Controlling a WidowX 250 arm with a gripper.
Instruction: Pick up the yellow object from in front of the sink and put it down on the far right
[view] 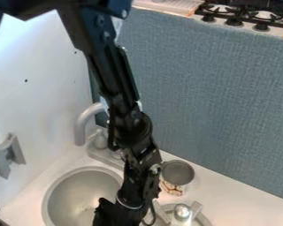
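The black gripper (117, 216) hangs at the bottom edge, over the right side of the round grey sink (51, 194). Just right of the arm's wrist stands an open can (174, 189), grey inside, with an orange-and-white patterned side. Below the can, at the bottom edge, is a round grey item with a shiny silver knob (182, 212) and pale pieces beside the knob. It lies to the right of the gripper, partly behind the arm and a cable.
A grey curved faucet (85, 121) rises behind the sink, close to the arm. The white wall (37, 84) on the left carries a grey bracket (8, 154). A blue-grey panel (208, 97) borders the counter (238, 198), with a stove (244, 15) beyond.
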